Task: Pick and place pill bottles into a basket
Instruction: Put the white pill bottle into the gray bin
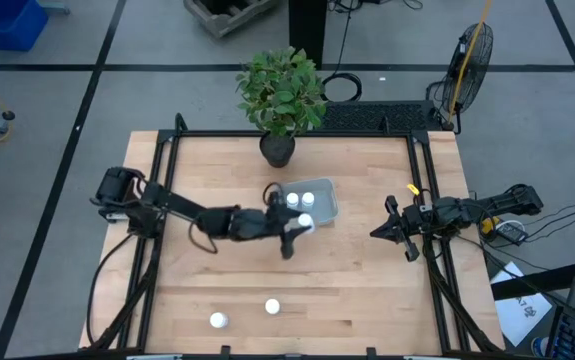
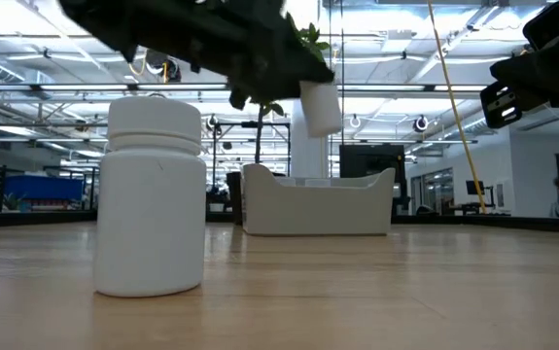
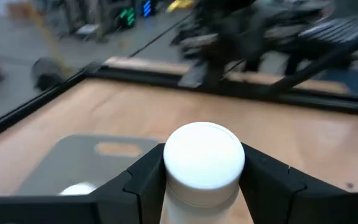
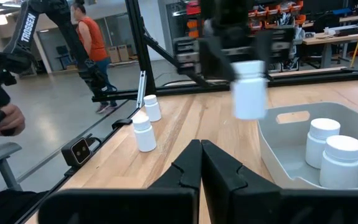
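My left gripper (image 1: 299,228) is shut on a white pill bottle (image 3: 203,162), held in the air over the middle of the near edge of the pale grey basket (image 1: 325,208). The bottle also shows in the low view (image 2: 320,105) and the right wrist view (image 4: 250,88). Two more bottles (image 4: 322,140) (image 4: 342,160) stand upright inside the basket. Two bottles (image 1: 218,320) (image 1: 273,307) stand on the table near its front edge. My right gripper (image 1: 391,231) is shut and empty at the table's right side, its fingers (image 4: 198,163) pointing toward the basket. My left gripper pinches the bottle between its two fingers (image 3: 142,180), one on each side of the body just below the cap (image 3: 174,199). The fingers slant down from the table's left. The bottle is lifted clear, roughly upright with its cap up, above the basket's rim.
A potted plant (image 1: 278,150) stands just behind the basket at the table's far edge. A black frame (image 1: 422,190) runs along the table's sides. A person (image 4: 91,46) stands in the room beyond the table. Bare wood lies between the basket and the front bottles.
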You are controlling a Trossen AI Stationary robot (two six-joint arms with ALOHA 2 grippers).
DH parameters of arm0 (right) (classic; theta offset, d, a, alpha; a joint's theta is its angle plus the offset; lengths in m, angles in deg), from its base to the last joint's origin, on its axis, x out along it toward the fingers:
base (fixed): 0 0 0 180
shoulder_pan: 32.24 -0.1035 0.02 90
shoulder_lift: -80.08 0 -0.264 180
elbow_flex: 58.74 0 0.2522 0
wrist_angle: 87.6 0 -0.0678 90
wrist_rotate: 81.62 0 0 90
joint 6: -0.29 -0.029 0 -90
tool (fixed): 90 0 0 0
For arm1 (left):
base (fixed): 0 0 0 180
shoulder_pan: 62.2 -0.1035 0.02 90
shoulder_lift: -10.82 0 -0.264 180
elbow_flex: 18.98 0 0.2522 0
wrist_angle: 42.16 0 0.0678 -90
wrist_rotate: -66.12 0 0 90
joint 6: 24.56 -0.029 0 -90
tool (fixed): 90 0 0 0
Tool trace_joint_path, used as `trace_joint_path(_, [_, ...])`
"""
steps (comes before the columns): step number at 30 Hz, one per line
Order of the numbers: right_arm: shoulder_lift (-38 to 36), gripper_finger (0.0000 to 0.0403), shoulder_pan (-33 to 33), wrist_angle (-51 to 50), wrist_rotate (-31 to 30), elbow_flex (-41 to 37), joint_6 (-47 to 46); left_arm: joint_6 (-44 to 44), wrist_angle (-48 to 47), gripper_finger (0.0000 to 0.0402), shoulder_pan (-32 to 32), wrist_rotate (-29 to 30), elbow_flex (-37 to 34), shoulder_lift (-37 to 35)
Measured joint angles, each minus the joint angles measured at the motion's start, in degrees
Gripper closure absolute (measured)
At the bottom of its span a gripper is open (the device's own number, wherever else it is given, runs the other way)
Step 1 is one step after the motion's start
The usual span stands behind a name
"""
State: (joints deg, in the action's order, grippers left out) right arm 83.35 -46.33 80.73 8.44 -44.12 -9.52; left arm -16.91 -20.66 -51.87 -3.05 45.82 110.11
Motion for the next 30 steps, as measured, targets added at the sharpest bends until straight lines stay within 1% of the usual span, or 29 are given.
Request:
trace_joint_path(2, [0.0,0.0403,0.0,0.0,0.0,0.0,0.0,2.0,-4.6,0.0216,-2.0,0.0,1.7,0.0])
trace_joint_path(4, [0.0,0.0403,0.0,0.0,0.0,0.0,0.0,4.0,-6.4,0.0216,-3.8,0.0,2.5,0.0])
trace_joint_path(10, [0.0,0.0403,0.0,0.0,0.0,0.0,0.0,6.4,-4.4,0.0216,-7.7,-2.7,2.6,0.6])
trace_joint_path(15, [0.0,0.0403,0.0,0.0,0.0,0.0,0.0,5.7,-1.4,0.0216,-7.8,-4.4,3.2,5.5])
trace_joint_path(19, [0.0,0.0403,0.0,0.0,0.0,0.0,0.0,4.4,-0.5,0.0216,-7.6,-3.0,4.9,8.8])
trace_joint_path(25, [0.2,0.0403,0.0,0.0,0.0,0.0,0.0,1.7,-3.7,0.0237,-7.6,-2.1,8.8,12.2])
trace_joint_path(28, [0.2,0.0403,0.0,0.0,0.0,0.0,0.0,0.5,-5.4,0.0237,-7.7,-1.1,10.5,13.9])
trace_joint_path(30, [0.3,0.0403,0.0,0.0,0.0,0.0,0.0,0.5,-6.1,0.0225,-7.8,-1.3,11.4,15.3])
